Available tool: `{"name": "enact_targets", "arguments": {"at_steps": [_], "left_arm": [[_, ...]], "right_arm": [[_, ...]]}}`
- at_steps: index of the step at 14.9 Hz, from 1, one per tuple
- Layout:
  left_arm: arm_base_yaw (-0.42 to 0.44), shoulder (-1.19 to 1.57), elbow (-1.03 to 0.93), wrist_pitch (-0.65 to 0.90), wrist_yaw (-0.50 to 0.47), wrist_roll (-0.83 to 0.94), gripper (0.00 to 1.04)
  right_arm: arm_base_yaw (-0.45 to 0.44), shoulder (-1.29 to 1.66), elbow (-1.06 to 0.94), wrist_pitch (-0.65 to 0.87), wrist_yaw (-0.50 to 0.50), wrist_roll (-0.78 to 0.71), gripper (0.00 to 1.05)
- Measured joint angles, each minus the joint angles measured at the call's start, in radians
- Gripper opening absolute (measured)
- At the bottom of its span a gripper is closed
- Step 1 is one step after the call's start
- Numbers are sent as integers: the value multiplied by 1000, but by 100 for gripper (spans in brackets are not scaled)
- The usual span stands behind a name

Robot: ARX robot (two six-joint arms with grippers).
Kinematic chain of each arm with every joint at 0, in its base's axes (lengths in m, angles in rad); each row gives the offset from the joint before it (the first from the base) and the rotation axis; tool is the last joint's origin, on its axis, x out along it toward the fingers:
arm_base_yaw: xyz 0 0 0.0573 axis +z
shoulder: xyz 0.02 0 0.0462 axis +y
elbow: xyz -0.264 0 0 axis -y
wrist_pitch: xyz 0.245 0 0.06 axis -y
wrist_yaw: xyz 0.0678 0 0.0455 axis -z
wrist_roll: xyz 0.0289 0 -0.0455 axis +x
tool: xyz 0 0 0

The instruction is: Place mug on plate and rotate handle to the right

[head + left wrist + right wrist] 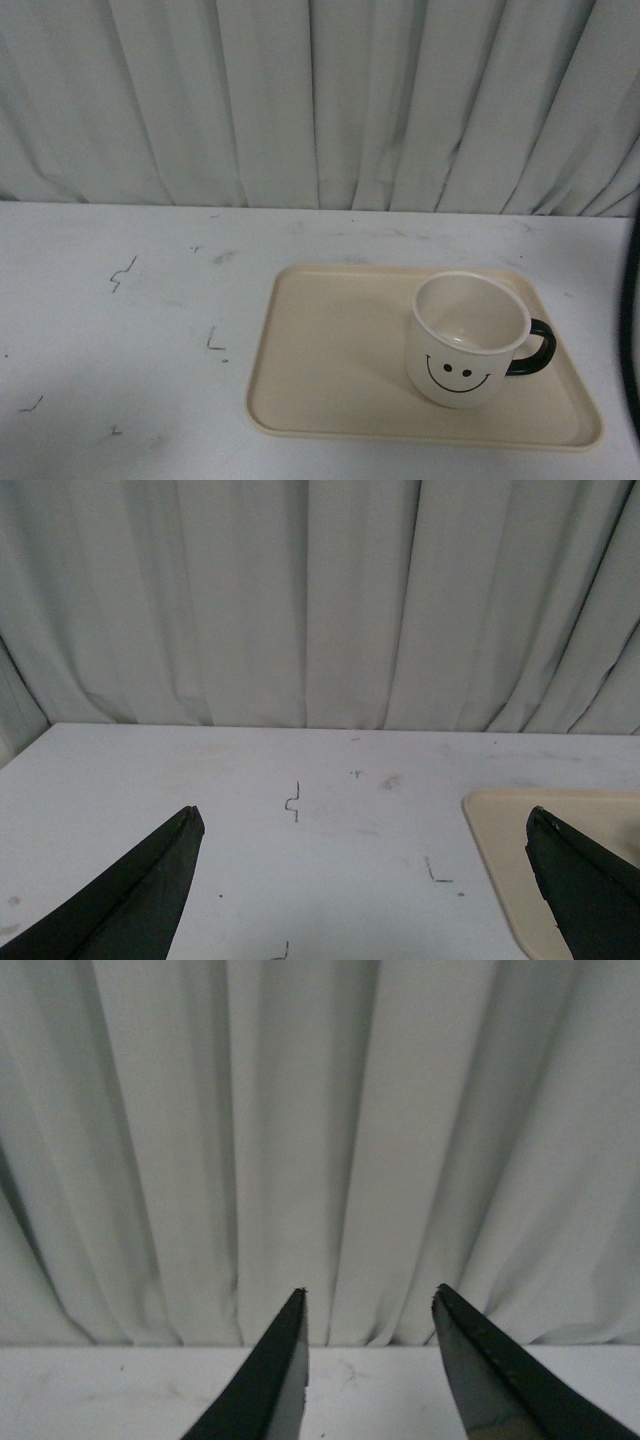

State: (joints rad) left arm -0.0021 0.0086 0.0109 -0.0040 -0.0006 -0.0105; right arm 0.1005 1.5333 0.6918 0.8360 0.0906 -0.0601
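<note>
While the mug [467, 340] stands upright on the right half of the plate [330, 350], its handle [533, 347] points to my right and its smiley face looks back at me, so I judge the task to be essentially met as things lie. The step in hand, as I read it, is to leave the result alone and keep both arms clear.

Neither arm shows in the front view, apart from a dark edge at the far right that I cannot identify. My left claw [370, 880] hangs wide, its dark fingers [140, 900] far apart with nothing between them; it looks over the white tabletop [130, 320] with its small pen marks, and only a corner of the plate shows beside one finger. My right claw [370, 1360] is parted more narrowly and also empty; it faces the pale curtain [320, 100] and the far strip of the tabletop, with no mug and only a bit of the plate's edge in its sight.

To do this well, I would check the handle's heading against the plate's long edge. It appears to point squarely right, perhaps a touch toward me, though I cannot tell that finely. If a trim were wanted, I would bring the right claw down beside the handle and nudge the loop gently, since the mug sits near the plate's right rim and a hard push could slide it against that rim or tip it. Otherwise, any arm movement should pass high and well apart from the mug.
</note>
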Motion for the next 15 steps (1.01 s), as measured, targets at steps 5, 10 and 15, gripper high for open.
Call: {"name": "enact_targets", "arguments": {"at_steps": [5, 10, 15], "left_arm": [[0, 0, 0, 0, 1, 0, 98], [0, 0, 0, 0, 0, 0, 98], [0, 0, 0, 0, 0, 0, 98]], "right_arm": [[-36, -229, -341, 87, -27, 45, 2], [-101, -454, -521, 53, -89, 45, 2], [-101, -640, -639, 14, -88, 46, 2]]}}
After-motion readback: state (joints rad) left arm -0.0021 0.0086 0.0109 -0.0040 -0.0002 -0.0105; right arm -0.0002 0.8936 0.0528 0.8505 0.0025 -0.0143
